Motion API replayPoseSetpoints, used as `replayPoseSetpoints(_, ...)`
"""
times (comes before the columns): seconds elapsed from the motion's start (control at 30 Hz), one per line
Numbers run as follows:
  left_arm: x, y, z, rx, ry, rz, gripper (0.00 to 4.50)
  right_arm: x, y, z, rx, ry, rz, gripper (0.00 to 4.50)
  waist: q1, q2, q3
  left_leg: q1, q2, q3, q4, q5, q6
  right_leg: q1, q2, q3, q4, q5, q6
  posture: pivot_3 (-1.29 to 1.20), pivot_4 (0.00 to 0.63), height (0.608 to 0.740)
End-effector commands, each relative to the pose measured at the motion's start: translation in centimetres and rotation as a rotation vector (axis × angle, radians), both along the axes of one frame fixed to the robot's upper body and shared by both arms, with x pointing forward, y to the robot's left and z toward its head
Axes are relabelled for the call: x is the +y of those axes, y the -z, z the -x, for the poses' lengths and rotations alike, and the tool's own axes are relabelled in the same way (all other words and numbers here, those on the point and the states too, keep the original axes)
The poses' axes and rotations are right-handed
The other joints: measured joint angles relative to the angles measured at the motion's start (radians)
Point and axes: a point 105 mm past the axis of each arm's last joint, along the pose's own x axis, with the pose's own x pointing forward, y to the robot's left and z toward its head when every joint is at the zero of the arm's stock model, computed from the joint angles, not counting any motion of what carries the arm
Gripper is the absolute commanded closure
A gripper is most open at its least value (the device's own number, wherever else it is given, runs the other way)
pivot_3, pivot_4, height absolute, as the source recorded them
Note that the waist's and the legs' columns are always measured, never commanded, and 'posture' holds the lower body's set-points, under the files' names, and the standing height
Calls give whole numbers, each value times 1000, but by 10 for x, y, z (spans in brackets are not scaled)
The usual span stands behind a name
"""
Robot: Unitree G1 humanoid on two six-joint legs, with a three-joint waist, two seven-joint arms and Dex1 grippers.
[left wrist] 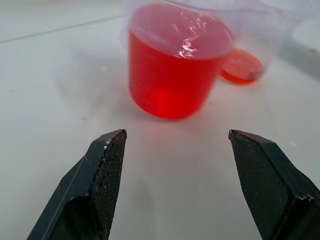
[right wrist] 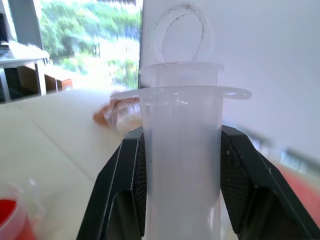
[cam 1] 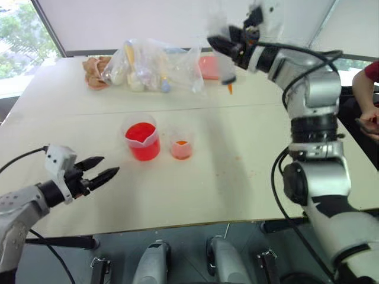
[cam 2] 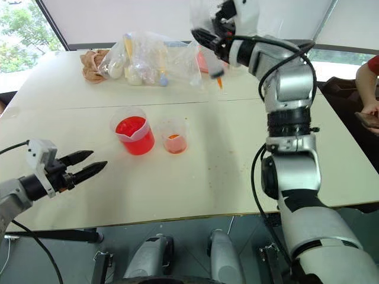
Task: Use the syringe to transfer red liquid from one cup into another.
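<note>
Near edge: left gripper (cam 1: 105, 167), jaws apart, empty, over pale table (cam 1: 237, 177) | Centre: beaker (cam 1: 142, 141) of red liquid (cam 1: 140, 132) beside smaller cup (cam 1: 181, 144) | Above: right gripper (cam 1: 220, 44) clamps syringe (cam 1: 226, 68), tip down | Far: plastic bags (cam 1: 151, 65), windows (cam 1: 18, 35).

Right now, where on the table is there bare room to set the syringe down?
Bare tabletop runs from the smaller cup to the right arm's side, and between the beaker and the left gripper. The far edge is crowded with a plastic bag of items. The right gripper holds the syringe raised.
</note>
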Motion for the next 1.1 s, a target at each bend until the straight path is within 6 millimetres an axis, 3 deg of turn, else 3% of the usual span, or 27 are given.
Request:
replayPoseSetpoints(0.03, 4, -8, -5, -40, -10, 4, 1069, 33, -16, 26, -124, -99, -115, 3095, -8, 0, 0, 0, 0, 1, 0, 0, 0, -1, 0, 1, 0, 0, 0, 0, 150, 740)
replayPoseSetpoints(0.23, 13, -11, -5, -22, -7, -21, 1069, 72, -14, 41, -15, -261, -391, 3095, 1, 0, 0, 0, 2, 0, 0, 0, 0, -2, 0, 1, 2, 0, -1, 0, 150, 740)
replayPoseSetpoints(0.47, 57, -12, 2, 11, -100, -191, 1069, 108, -3, 49, 156, -378, -532, 3095, -2, 1, 1, 0, 3, -3, -1, 0, 0, -3, -2, 1, 1, -2, -4, 0, 150, 740)
replayPoseSetpoints(0.63, 61, -22, -4, -67, -143, -122, 1069, 135, 29, 62, 189, -420, -490, 3095, -1, 1, 0, -1, 2, -2, -1, 0, -1, -3, -3, 1, 0, -2, -4, 0, 150, 740)
replayPoseSetpoints(0.87, 48, -44, -18, -162, -123, -68, 1069, 154, 71, 55, 177, -366, -372, 3095, -3, 0, 0, -1, 2, -2, -1, 0, -1, -3, -3, 1, 0, 0, -1, 0, 150, 740)
replayPoseSetpoints(1.1, 38, -76, -23, -219, -60, -34, 1069, 154, 80, 45, 103, -317, -350, 3095, -2, 0, 0, -1, 2, -2, -1, 0, -1, -3, -2, 1, 0, 0, -1, 0, 150, 740)
